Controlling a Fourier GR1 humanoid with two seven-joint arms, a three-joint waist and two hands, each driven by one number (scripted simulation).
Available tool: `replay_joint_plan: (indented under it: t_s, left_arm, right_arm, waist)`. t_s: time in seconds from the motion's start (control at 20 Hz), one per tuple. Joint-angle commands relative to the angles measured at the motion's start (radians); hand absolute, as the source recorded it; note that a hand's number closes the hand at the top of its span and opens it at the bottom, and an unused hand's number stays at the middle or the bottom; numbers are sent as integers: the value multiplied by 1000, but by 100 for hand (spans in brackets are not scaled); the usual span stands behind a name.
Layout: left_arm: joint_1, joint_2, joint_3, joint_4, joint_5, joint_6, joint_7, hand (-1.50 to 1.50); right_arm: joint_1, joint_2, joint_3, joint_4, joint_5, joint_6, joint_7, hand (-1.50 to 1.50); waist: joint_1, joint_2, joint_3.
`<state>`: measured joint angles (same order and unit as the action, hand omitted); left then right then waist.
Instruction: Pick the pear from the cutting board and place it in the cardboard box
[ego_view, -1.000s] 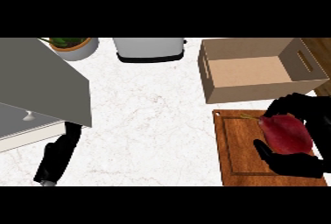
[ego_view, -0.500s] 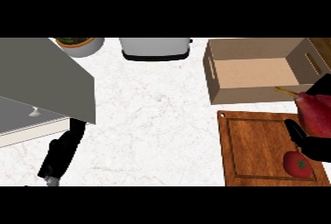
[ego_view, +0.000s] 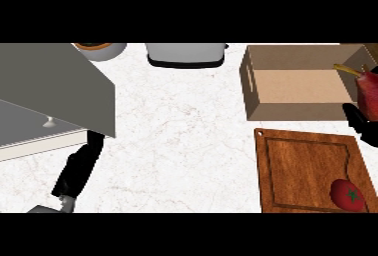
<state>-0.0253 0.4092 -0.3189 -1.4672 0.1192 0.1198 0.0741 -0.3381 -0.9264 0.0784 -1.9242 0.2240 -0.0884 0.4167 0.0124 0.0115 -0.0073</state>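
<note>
The pear (ego_view: 368, 94) is dark red with a yellowish stem and hangs at the view's right edge, over the right side of the open cardboard box (ego_view: 295, 106). My right hand (ego_view: 357, 121) shows only as black fingers just below the pear, curled on it; most of the hand is cut off by the edge. The wooden cutting board (ego_view: 303, 167) lies in front of the box with a red tomato (ego_view: 348, 195) at its near right corner. My left hand (ego_view: 80, 167) rests open at the lower left, fingers straight.
A grey toaster (ego_view: 184, 54) stands at the back centre, with a potted plant (ego_view: 100, 49) to its left. A large grey slab (ego_view: 52, 87) over a lighter basin (ego_view: 33, 132) fills the left side. White marble counter (ego_view: 184, 150) lies between.
My right hand has lifted the pear off the cutting board and carried it back and right, over the box's edge. The tomato on the board has come into sight.
</note>
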Motion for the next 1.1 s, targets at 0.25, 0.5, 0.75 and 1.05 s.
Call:
replay_joint_plan:
  t_s: [0.25,0.5,0.75,1.05]
  left_arm:
    - [-183,-48,-26,-98,6,-56,-12,0]
    - [-203,-55,-15,-52,4,-63,-45,0]
    - [-208,-97,-51,-61,-34,-23,-34,0]
    - [-170,-73,-35,-84,-8,-48,-48,0]
  right_arm:
    - [-138,35,25,228,73,2,-22,150]
    - [-198,51,65,394,140,7,-108,150]
    - [-248,120,127,533,212,-13,-134,150]
    - [-261,278,112,729,148,-42,-144,-150]
  waist:
    - [13,-1,7]
    - [18,7,7]
    - [22,7,8]
    - [26,5,10]
